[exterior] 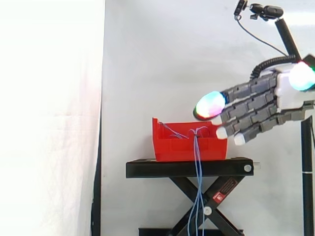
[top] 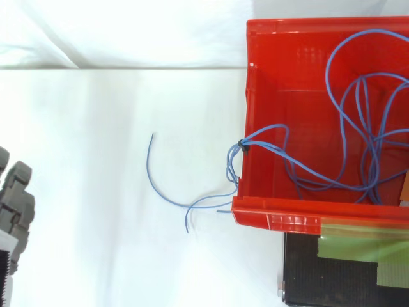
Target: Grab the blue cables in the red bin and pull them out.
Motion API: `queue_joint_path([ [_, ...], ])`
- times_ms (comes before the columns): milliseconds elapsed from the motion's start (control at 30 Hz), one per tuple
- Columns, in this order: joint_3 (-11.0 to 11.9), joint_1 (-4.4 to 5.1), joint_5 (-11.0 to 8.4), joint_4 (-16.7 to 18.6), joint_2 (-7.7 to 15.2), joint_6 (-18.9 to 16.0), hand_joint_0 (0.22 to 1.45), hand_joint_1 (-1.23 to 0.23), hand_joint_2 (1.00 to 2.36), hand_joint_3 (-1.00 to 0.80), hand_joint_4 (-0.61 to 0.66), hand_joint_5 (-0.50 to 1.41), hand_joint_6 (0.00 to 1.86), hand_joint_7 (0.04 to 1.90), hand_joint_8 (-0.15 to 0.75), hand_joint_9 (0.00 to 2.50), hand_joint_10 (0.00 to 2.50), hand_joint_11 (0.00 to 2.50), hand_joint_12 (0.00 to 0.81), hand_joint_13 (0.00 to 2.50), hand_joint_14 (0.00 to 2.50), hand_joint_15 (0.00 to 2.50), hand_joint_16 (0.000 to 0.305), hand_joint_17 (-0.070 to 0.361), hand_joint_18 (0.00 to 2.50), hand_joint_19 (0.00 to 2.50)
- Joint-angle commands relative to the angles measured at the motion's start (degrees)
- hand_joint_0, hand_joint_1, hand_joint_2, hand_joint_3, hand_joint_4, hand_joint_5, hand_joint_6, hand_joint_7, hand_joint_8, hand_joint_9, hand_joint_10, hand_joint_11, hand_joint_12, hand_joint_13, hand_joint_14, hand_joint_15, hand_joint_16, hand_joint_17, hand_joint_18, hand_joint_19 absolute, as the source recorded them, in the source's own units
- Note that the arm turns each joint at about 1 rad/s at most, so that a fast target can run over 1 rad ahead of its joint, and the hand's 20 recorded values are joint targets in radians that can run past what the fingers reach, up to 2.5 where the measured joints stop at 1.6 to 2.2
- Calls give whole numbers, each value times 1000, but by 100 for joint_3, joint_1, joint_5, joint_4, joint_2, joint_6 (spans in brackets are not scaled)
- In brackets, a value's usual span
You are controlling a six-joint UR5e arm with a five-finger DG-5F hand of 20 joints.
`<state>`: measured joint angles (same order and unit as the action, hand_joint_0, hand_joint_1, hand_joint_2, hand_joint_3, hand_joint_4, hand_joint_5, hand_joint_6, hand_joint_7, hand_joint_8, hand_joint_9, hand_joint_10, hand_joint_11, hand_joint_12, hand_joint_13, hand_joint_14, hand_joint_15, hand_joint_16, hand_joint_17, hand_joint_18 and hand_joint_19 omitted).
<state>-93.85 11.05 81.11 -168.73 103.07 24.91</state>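
Blue cables (exterior: 196,152) sit tangled in the red bin (exterior: 172,147), below and ahead of the hand (exterior: 256,105). A few strands spill over the bin's wall and hang down past the black stand (exterior: 147,168). The hand's fingers are stretched out straight, gripping nothing, hovering well clear of the bin.

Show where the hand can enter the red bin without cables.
Bare floor in the top-left corner of the red bin, top view, bordered by its walls and the blue cables. Crowded at right and along the lower wall.
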Motion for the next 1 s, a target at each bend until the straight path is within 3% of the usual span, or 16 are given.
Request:
queue_joint_path([
  [0, -1, -7, 10, 147, 117, 71, 664, -859, 1000, -1000, 138, 245, 8, 200, 218, 218, 0, 0, 365, 203, 4, 106, 58, 132, 210, 288],
  [200, -1, 11, -7, 217, 117, 659, 674, -862, 1000, -1000, 153, 285, 8, 224, 221, 247, 0, 0, 363, 215, 4, 111, 58, 130, 211, 296],
  [300, -1, 20, -16, 288, 108, 1556, 679, -866, 1000, -1000, 153, 316, 9, 246, 224, 264, 0, 6, 362, 216, 4, 108, 57, 129, 208, 301],
  [433, 8, 20, -25, 253, 108, 2470, 679, -866, 1000, -1000, 152, 315, 9, 248, 224, 269, 0, 16, 361, 217, 4, 111, 58, 129, 214, 298],
  [533, -1, 20, 2, 129, 108, 2874, 680, -865, 1000, -1000, 151, 311, 9, 249, 223, 269, 0, 9, 361, 219, 4, 112, 58, 130, 219, 294],
  [600, 8, 20, 10, 156, 108, 2997, 681, -863, 1000, -1000, 149, 311, 9, 248, 223, 271, 0, 22, 363, 219, 4, 112, 58, 131, 217, 294],
  [667, 16, 37, 212, 191, 117, 3068, 682, -860, 1000, -1000, 152, 317, 9, 249, 225, 284, 0, 18, 363, 219, 4, 113, 58, 131, 216, 296],
  [700, 16, 37, 212, 191, 117, 3068, 682, -858, 1000, -1000, 152, 318, 9, 250, 225, 285, 0, 27, 362, 217, 4, 117, 58, 130, 213, 298],
  [767, 16, 64, 476, 296, 117, 3059, 684, -857, 1000, -1000, 151, 317, 9, 249, 225, 287, 0, 34, 359, 212, 5, 119, 57, 128, 205, 299],
  [800, 25, 90, 722, 674, 310, 2997, 683, -858, 1000, -1000, 152, 317, 9, 246, 225, 288, 0, 29, 360, 212, 5, 119, 57, 128, 201, 298],
  [867, 16, 99, 819, 877, 380, 2936, 685, -857, 1000, -1000, 149, 317, 9, 248, 226, 288, 2, 28, 361, 212, 4, 116, 57, 128, 199, 300],
  [900, 16, 99, 889, 1149, 530, 2839, 685, -857, 1000, -1000, 151, 322, 9, 251, 226, 289, 0, 30, 361, 211, 4, 119, 57, 128, 198, 299],
  [967, 25, 99, 907, 1281, 591, 2795, 686, -857, 1000, -1000, 153, 325, 9, 247, 226, 291, 0, 30, 361, 211, 4, 116, 57, 128, 194, 300],
])
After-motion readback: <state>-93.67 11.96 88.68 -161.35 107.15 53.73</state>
